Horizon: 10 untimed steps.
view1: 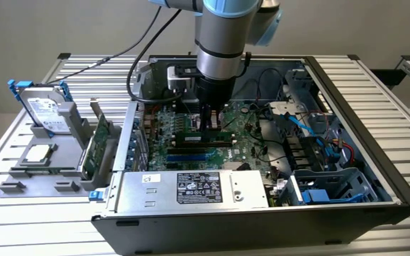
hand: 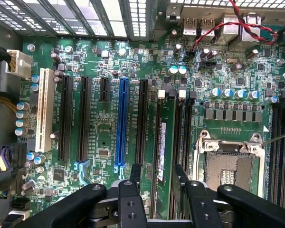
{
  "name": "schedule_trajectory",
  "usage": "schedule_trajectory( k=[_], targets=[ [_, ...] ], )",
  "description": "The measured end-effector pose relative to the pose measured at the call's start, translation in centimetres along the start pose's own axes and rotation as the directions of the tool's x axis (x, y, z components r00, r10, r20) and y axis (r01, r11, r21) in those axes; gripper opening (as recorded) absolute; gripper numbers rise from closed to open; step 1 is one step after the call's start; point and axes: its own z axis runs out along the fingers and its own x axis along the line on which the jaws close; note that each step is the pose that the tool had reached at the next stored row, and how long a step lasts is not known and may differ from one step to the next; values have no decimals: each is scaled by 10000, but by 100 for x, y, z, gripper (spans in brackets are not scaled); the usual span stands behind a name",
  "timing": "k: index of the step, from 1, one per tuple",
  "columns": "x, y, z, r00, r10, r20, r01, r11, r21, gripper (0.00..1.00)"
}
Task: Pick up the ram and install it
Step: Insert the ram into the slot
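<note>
The ram (hand: pixel 164 137) is a long green stick with a white label, standing on edge in a black motherboard slot beside the CPU socket (hand: pixel 230 166). In the exterior view the ram (view1: pixel 203 140) sits mid-board inside the open computer case. My gripper (hand: pixel 157 175) hangs straight above it, open, with one black finger (hand: pixel 135 173) on each side of the stick's middle. A gap shows between the ram and that finger. The other finger (hand: pixel 181 175) stands close to the stick. From the exterior view, the gripper (view1: pixel 211 127) is just over the board.
Long black slots, a blue slot (hand: pixel 122 123) and a white slot (hand: pixel 44 114) run parallel to the ram. A grey holder at the exterior view's left carries a hard drive (view1: pixel 46 109), a CPU (view1: pixel 38 153) and a green expansion card (view1: pixel 100 141). The power supply (view1: pixel 198 186) and cables crowd the case.
</note>
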Motion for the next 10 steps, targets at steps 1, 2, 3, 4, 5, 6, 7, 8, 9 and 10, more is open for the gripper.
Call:
schedule_trajectory(
  k=[1, 2, 3, 4, 5, 6, 7, 8, 9, 10],
  targets=[
    [0, 0, 0, 10000, 0, 0, 0, 10000, 1, 40],
    [0, 0, 0, 10000, 1, -1, -1, 10000, 1, 40],
    [-1, 0, 0, 10000, 0, -1, 0, 10000, 2, 40],
    [-1, 0, 0, 10000, 0, -1, 0, 10000, 3, 40],
    [-5, 0, 0, 10000, 1, -1, -1, 10000, 4, 40],
    [-6, 0, 0, 10000, 1, 0, -1, 10000, 4, 40],
    [-8, 0, 0, 10000, 0, 0, 0, 10000, 4, 40],
    [-11, 0, 0, 10000, 1, 1, -1, 10000, 5, 40],
    [-14, 0, 0, 10000, 1, 2, -1, 10000, 5, 40],
    [-19, 0, -1, 10000, 1, 2, -1, 10000, 5, 40]
  ],
)
